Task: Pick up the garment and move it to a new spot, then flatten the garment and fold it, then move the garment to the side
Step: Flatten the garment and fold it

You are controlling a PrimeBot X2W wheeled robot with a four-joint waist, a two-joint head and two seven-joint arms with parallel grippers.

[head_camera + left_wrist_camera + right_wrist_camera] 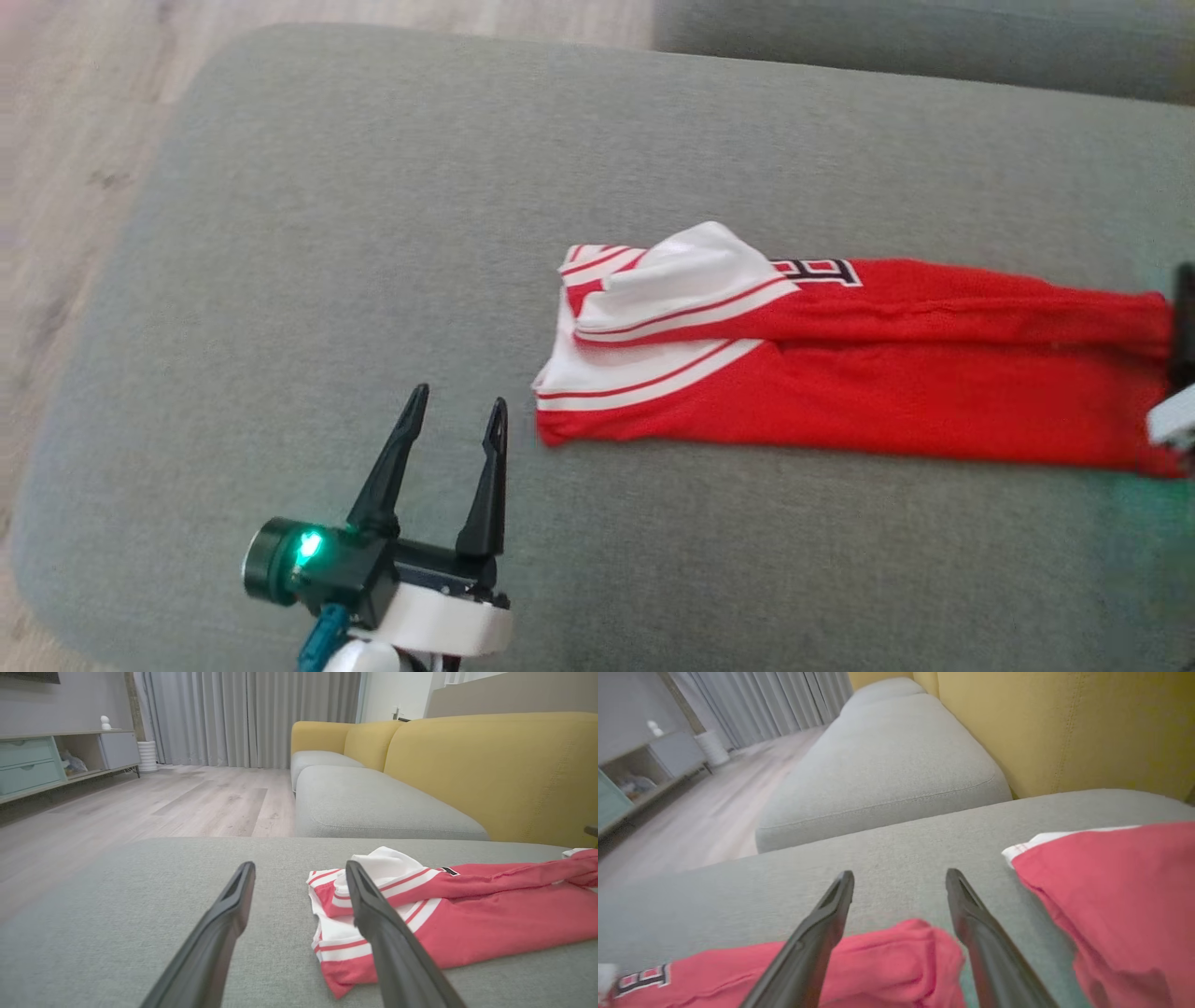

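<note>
Left gripper (460, 396) hangs lowest in the head view, its two dark fingers spread and holding nothing, tips just short of the near-left corner of the red jersey (887, 401). That garment lies on the grey seat cushion (373, 187): folded into a long band, white striped trim bunched at its left end, black lettering along its far edge, its right end running to that view's right border.

Right gripper (899, 872) also stands released, fingers parted above a rumpled red fold, with bare cushion ahead of the tips; a second red garment lies to one side in its wrist view.

Room to move is widest on the cushion's left half, bare up to a rounded edge that drops to the wooden floor (75, 140). The right side is bounded by a yellow backrest (490, 765). Two more grey seat cushions (373, 807) continue beyond.

Count: two red garments, two grippers, two fingers each.
</note>
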